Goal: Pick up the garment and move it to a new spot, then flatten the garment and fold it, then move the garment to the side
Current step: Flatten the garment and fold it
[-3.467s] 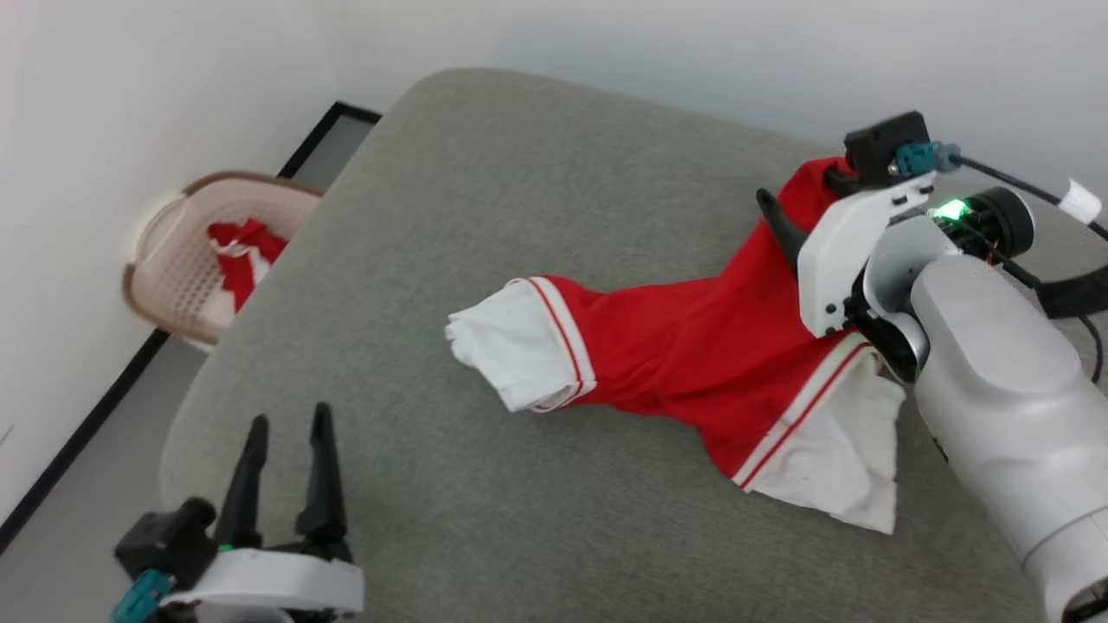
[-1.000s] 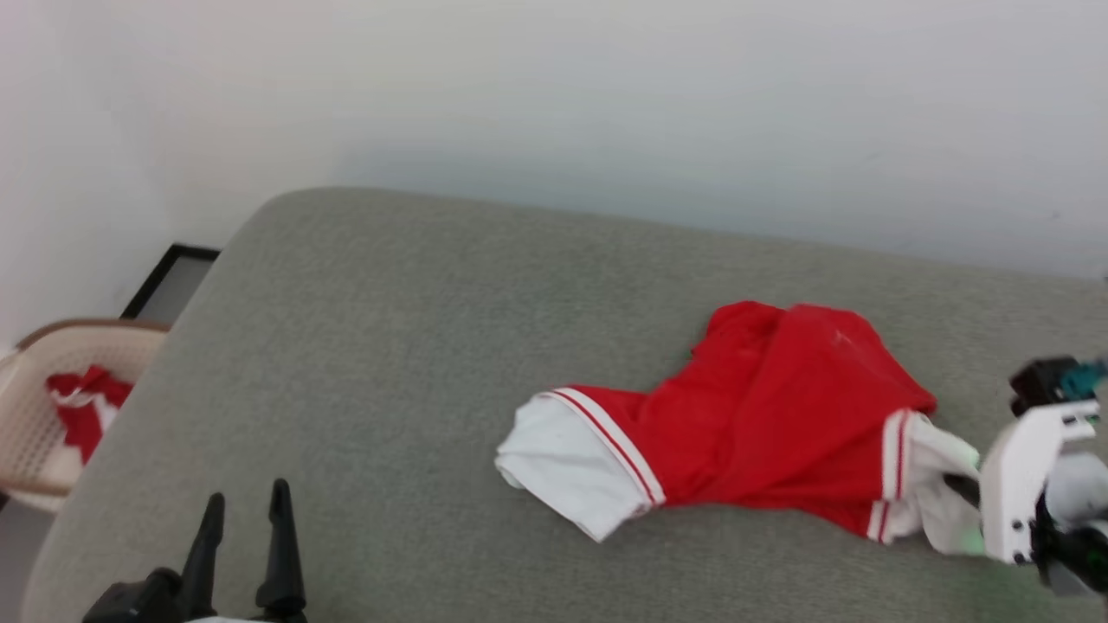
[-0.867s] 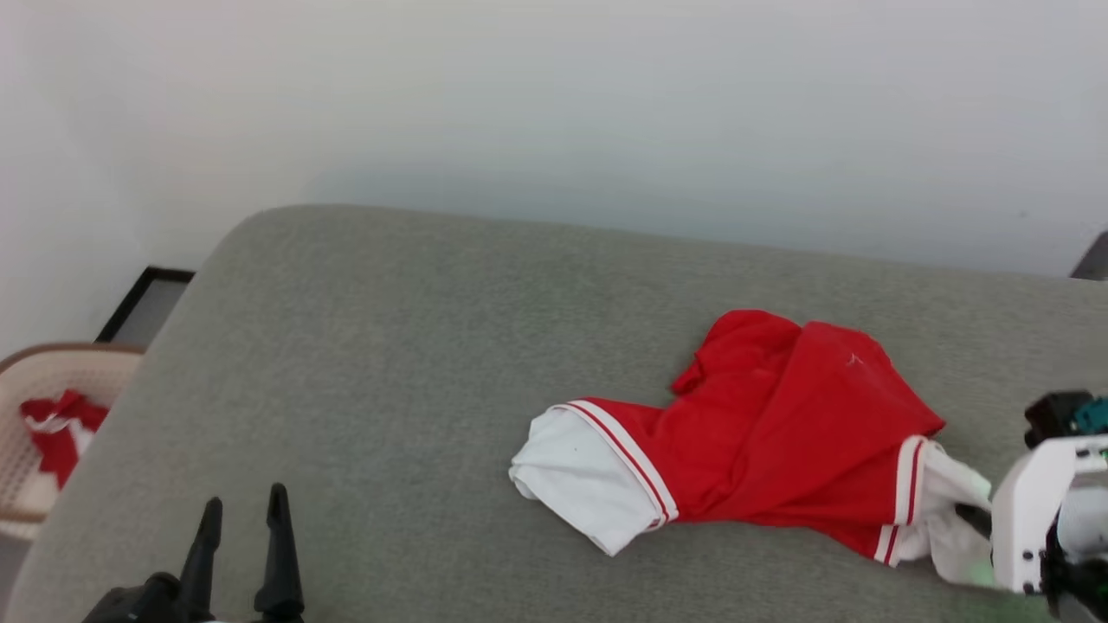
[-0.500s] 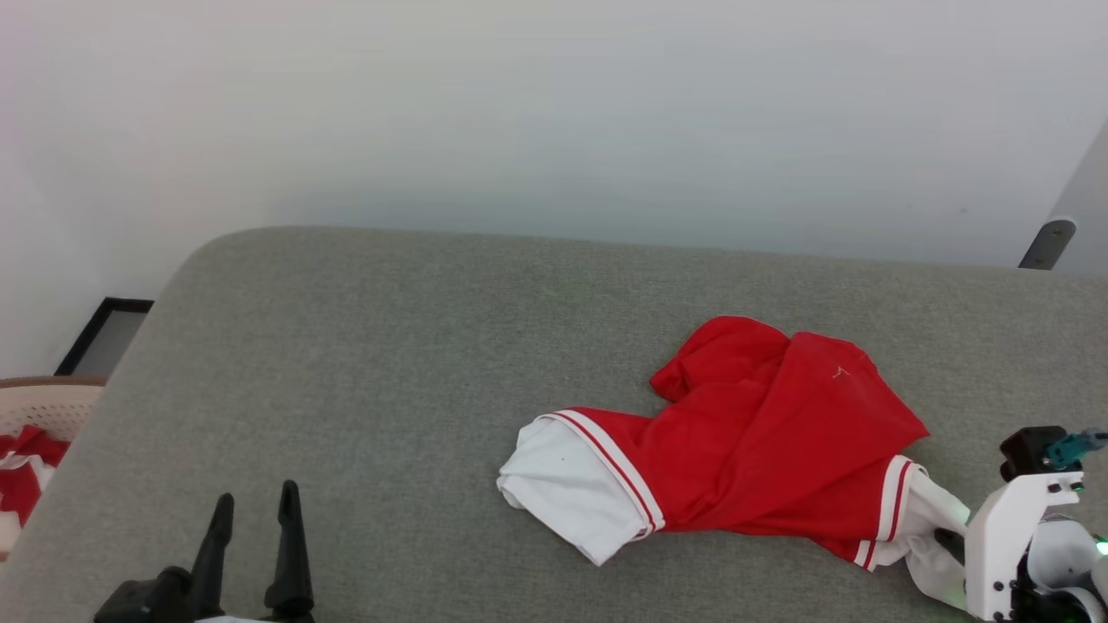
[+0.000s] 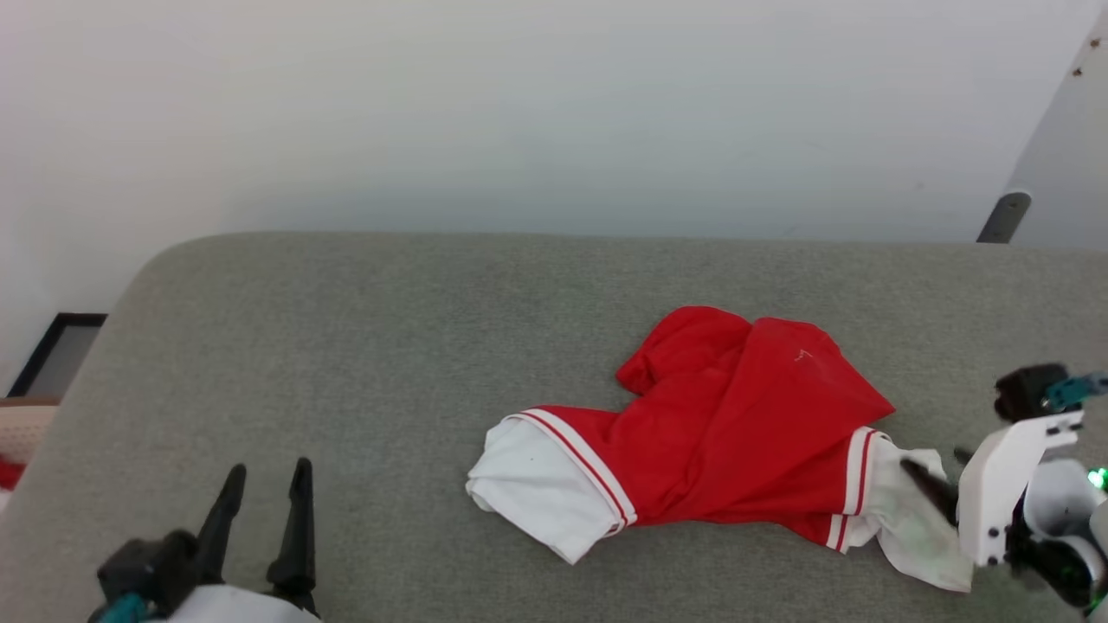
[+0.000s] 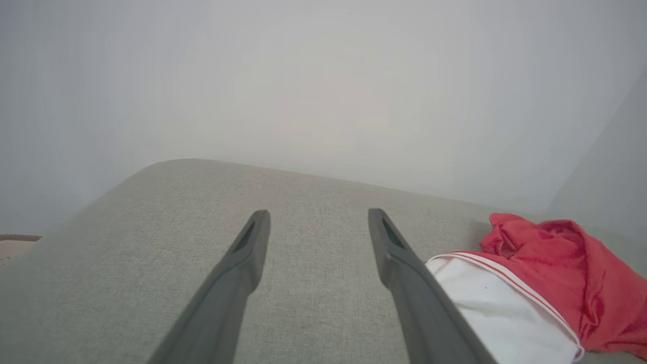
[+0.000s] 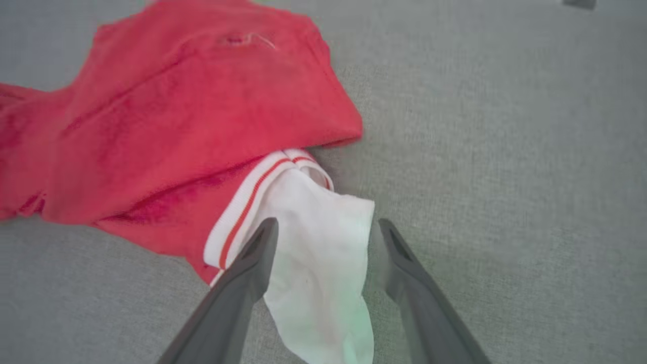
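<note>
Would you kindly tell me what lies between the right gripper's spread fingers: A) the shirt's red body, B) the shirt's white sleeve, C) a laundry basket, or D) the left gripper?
B: the right wrist view shows the white sleeve of the shirt lying limp on the cushion between the fingers of the right gripper, which stand apart.

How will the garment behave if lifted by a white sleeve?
Probably floppy: the garment lies crumpled in soft folds on the grey cushion, so it should drape. Likely light, since the cloth looks thin. Held by one white sleeve alone, the body would probably trail and bunch.
</note>
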Controlling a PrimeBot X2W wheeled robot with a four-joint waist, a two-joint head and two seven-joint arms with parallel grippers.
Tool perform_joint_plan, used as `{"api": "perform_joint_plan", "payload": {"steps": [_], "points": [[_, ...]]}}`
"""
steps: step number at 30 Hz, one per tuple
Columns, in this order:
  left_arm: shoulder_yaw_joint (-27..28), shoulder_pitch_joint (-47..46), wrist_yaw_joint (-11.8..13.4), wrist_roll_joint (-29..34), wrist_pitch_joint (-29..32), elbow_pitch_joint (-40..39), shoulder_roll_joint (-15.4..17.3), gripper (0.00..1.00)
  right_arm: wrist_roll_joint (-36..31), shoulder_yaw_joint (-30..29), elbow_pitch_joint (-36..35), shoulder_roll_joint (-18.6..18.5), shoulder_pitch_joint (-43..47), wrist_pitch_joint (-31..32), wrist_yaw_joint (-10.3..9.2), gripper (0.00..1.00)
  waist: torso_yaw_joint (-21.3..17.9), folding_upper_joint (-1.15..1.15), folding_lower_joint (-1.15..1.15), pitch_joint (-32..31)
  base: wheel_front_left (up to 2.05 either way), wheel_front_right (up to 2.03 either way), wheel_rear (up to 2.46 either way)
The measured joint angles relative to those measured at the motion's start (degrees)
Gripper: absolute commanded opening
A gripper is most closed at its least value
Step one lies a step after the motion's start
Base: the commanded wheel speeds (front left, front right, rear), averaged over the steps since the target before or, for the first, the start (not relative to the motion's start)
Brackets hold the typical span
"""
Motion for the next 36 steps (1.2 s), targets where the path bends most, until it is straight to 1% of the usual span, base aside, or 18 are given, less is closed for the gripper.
{"api": "perform_joint_plan", "payload": {"steps": [7,10,13,17,19,21,23,24,26,31,36], "points": [[-4.6,-1.8,0.0,-3.7,9.4,-5.4,5.0,1.0,-3.5,-6.4,-7.1,-0.1,1.8,-9.0,0.01,1.0,-1.7,0.0,0.0,0.4,0.0,0.0,0.0],[-6.9,-3.3,0.0,-6.3,15.2,-7.6,7.0,1.0,-6.1,-10.1,-10.3,1.3,4.2,-13.5,0.0,1.0,-2.5,0.0,0.0,0.7,0.0,0.0,0.0],[-9.0,-5.5,0.0,-10.3,22.8,-9.2,8.4,1.0,-8.5,-13.8,-13.5,3.6,7.0,-16.6,0.0,1.0,-3.2,0.0,0.0,1.1,0.0,0.0,0.0],[-10.5,-9.5,0.0,-15.8,34.1,-9.7,10.1,1.0,-11.5,-17.9,-17.5,7.1,11.1,-18.1,0.0,1.0,-4.0,0.0,0.0,1.6,0.0,0.0,0.0],[-11.1,-12.0,0.2,-18.4,39.7,-9.4,10.5,1.0,-12.6,-19.6,-19.7,8.9,12.8,-18.3,0.01,1.0,-4.4,0.0,0.0,1.6,0.0,0.0,0.0],[-11.6,-14.4,1.1,-20.0,44.5,-8.7,10.7,1.0,-13.7,-21.2,-21.3,10.3,14.5,-18.1,0.0,1.0,-4.8,0.0,0.0,1.6,0.0,0.0,0.0],[-12.3,-16.3,1.4,-21.0,48.6,-7.3,11.5,1.0,-14.5,-22.3,-22.5,11.4,15.7,-18.0,0.0,1.0,-5.3,0.0,0.0,1.7,0.0,0.0,0.0],[-12.6,-17.1,2.1,-21.5,50.3,-6.6,11.6,1.0,-14.9,-22.6,-23.1,11.9,16.0,-18.0,0.0,1.0,-5.6,0.0,0.0,1.8,0.0,0.0,0.0],[-13.5,-18.3,2.3,-21.7,52.9,-5.2,12.1,1.0,-15.3,-22.7,-24.4,12.9,16.5,-18.0,0.0,1.0,-6.2,0.0,0.0,2.0,0.0,0.0,0.0],[-15.1,-20.0,3.4,-22.6,58.0,-1.6,12.0,1.0,-16.2,-22.2,-26.0,14.5,17.8,-18.9,0.0,1.0,-7.9,0.0,0.0,2.7,0.0,0.0,0.0],[-16.5,-20.3,3.6,-22.0,59.6,2.2,12.6,1.0,-16.7,-21.4,-26.6,15.1,17.8,-20.6,0.0,1.0,-9.5,0.0,0.0,3.5,0.0,0.0,0.0]]}}
